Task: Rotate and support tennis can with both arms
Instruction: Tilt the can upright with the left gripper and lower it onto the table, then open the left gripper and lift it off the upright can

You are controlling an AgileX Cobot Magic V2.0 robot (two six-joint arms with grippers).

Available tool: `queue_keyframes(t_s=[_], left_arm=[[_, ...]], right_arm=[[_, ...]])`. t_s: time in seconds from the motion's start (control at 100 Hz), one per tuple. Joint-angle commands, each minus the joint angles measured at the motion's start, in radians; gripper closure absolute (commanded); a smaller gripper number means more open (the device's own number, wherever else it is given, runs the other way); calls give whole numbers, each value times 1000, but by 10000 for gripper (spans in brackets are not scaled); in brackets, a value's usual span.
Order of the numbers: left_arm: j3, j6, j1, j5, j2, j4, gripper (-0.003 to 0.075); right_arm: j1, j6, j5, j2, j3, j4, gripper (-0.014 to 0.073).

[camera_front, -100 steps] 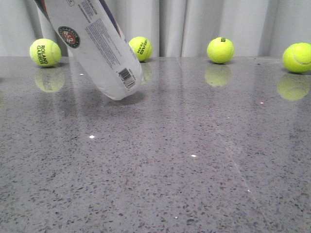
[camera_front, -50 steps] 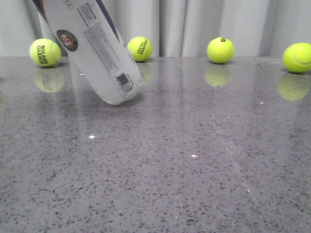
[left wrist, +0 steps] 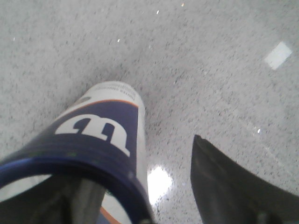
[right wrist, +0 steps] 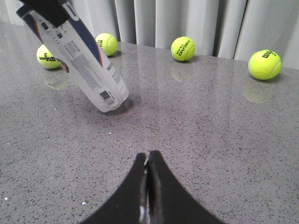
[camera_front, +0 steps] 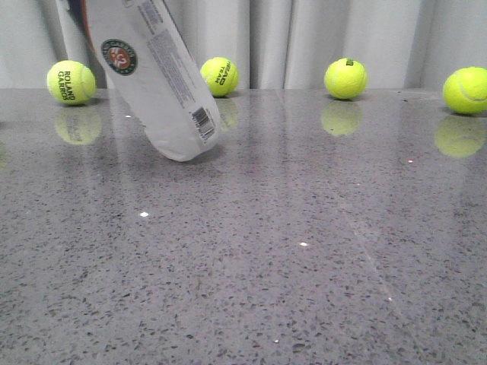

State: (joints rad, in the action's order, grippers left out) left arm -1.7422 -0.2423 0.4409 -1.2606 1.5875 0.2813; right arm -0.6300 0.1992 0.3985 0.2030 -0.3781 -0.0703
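Observation:
The tennis can (camera_front: pixel 156 84) stands tilted on the grey table, its ridged base down and its top leaning left, out of the front view. It also shows in the right wrist view (right wrist: pixel 81 60). My left gripper (right wrist: pixel 46 10) is at the can's top. In the left wrist view the can's navy cap (left wrist: pixel 79 154) fills the near left, and one black finger (left wrist: pixel 233 186) stands apart from it with table showing between. The other finger is hidden behind the can. My right gripper (right wrist: pixel 147 156) is shut and empty, over the table, well in front of the can.
Several yellow tennis balls lie along the back edge by the grey curtain: one left of the can (camera_front: pixel 71 82), one just behind it (camera_front: pixel 220 76), one at the middle (camera_front: pixel 345 78), one at the far right (camera_front: pixel 466 90).
The can has turned a little: its round logo and barcode have shifted to the right. Its base has stayed on about the same spot. The balls have not moved.

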Motion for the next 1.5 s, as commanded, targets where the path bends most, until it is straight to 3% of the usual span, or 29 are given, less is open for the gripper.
queue_keyframes(t_s=[0.0, 0.47, 0.85, 1.1, 1.22, 1.44, 1.49], left_arm=[[-78, 1, 29, -21, -10, 45, 332], [-305, 1, 63, -20, 142, 67, 332], [-317, 1, 63, 3, 136, 71, 332], [-317, 1, 63, 139, 50, 73, 337], [-303, 1, 63, 183, -3, 73, 421], [-173, 1, 63, 296, -117, 69, 729], [-127, 1, 63, 314, -146, 69, 740]], right_arm=[[8, -3, -85, 8, -25, -16, 662], [8, -3, -85, 8, -25, -16, 662], [8, -3, -85, 8, -25, -16, 662], [8, -3, -85, 8, -25, -16, 662], [8, -3, -85, 8, -25, -16, 662], [8, -3, -85, 8, -25, -16, 662], [8, -3, -85, 8, -25, -16, 662]])
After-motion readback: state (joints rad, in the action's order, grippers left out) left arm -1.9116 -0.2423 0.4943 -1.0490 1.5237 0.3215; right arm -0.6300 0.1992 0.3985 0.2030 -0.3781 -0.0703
